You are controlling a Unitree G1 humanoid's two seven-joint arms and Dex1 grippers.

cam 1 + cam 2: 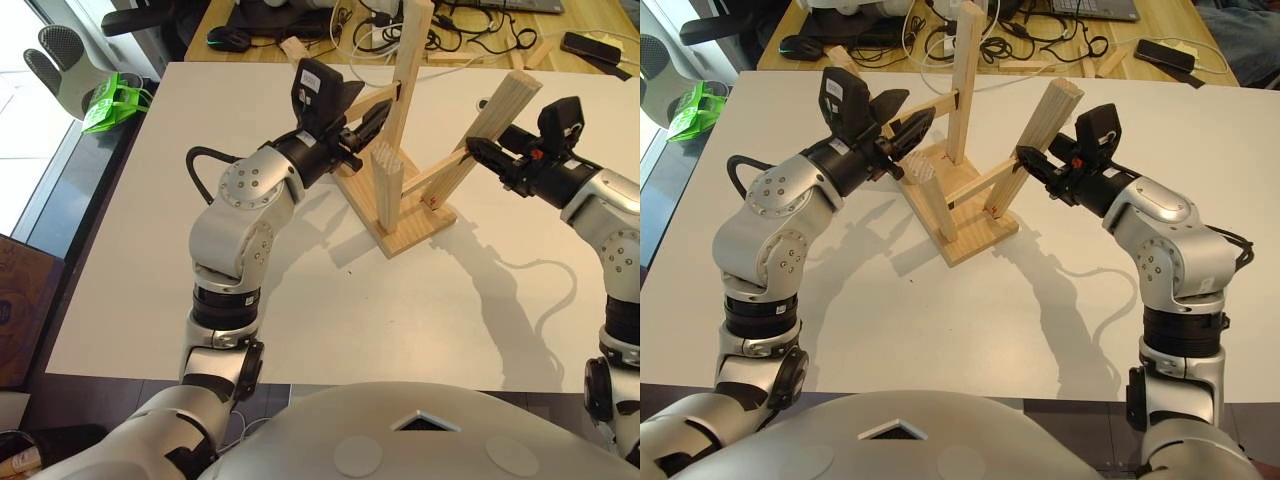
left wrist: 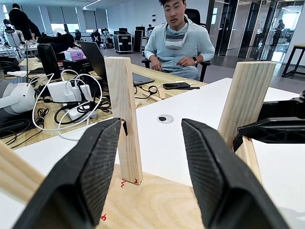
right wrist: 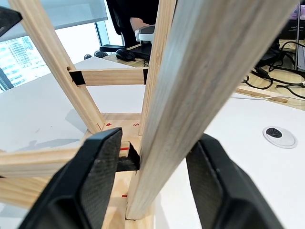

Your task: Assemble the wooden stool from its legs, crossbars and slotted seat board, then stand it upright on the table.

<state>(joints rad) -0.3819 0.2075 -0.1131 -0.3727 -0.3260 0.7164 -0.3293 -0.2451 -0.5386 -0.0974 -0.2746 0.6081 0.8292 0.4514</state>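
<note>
The stool stands upside down on the white table (image 1: 150,300), with its seat board (image 1: 415,228) flat on the surface. One leg (image 1: 408,60) rises upright and a shorter-looking one (image 1: 387,185) stands nearer me. A third leg (image 1: 500,105) leans to the right, joined by a crossbar (image 1: 435,178). My right gripper (image 1: 478,152) is shut on this tilted leg (image 3: 190,95), just above the crossbar joint. My left gripper (image 1: 372,115) is open beside the upper crossbar (image 1: 372,97). Between its fingers (image 2: 95,176) there is only a view of the upright leg (image 2: 125,119).
A wooden desk behind the table holds cables, a mouse (image 1: 230,38) and a phone (image 1: 592,45). Loose wooden pieces (image 1: 295,48) lie at the table's far edge. A green bag (image 1: 115,100) sits off the table's left side. The near half of the table is bare.
</note>
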